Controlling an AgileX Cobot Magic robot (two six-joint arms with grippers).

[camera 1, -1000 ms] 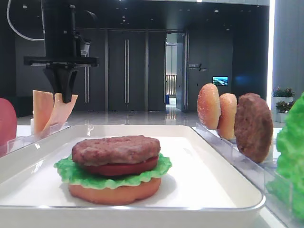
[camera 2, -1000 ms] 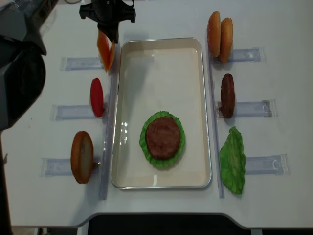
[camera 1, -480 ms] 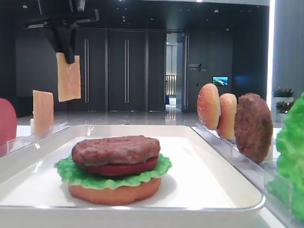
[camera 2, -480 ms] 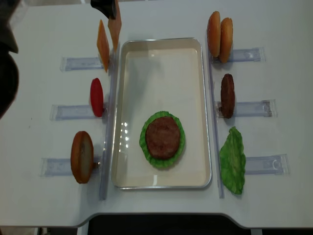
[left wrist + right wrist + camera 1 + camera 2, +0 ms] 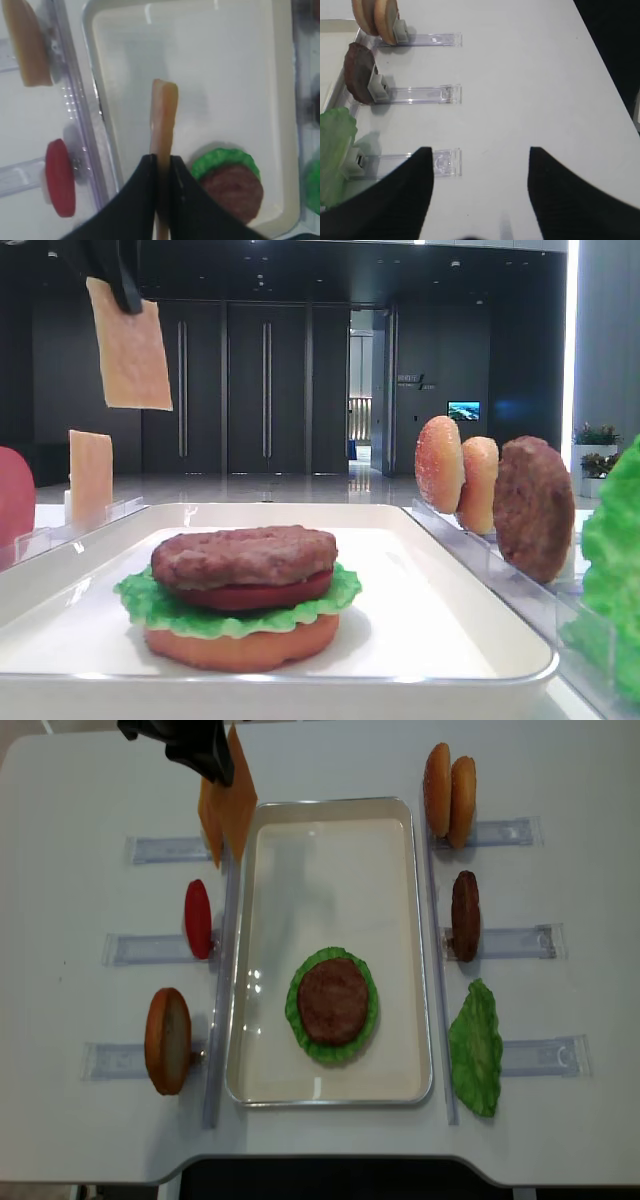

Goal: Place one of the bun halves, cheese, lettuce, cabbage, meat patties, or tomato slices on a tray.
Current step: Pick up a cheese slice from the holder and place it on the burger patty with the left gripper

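Observation:
My left gripper [image 5: 161,161] is shut on a thin pale orange cheese slice [image 5: 164,112], which hangs edge-on above the left part of the white tray [image 5: 240,60]. In the low front view the cheese [image 5: 130,345] dangles high at the upper left from that gripper [image 5: 127,298]. From overhead the held cheese [image 5: 240,802] sits over the tray's [image 5: 330,803] far left corner. On the tray a brown meat patty [image 5: 333,997] tops tomato, green lettuce and a flat bun. My right gripper [image 5: 480,150] is open over bare table.
A second cheese slice [image 5: 208,820] stands in a clear holder left of the tray, with a tomato slice [image 5: 198,918] and a bun half [image 5: 167,1040] nearer. Right of the tray stand two bun halves [image 5: 449,782], a patty [image 5: 465,915] and lettuce [image 5: 476,1045].
The left gripper has lifted one cheese slice out of its holder, raised it high and carried it toward the tray. The other slice stays in the holder.

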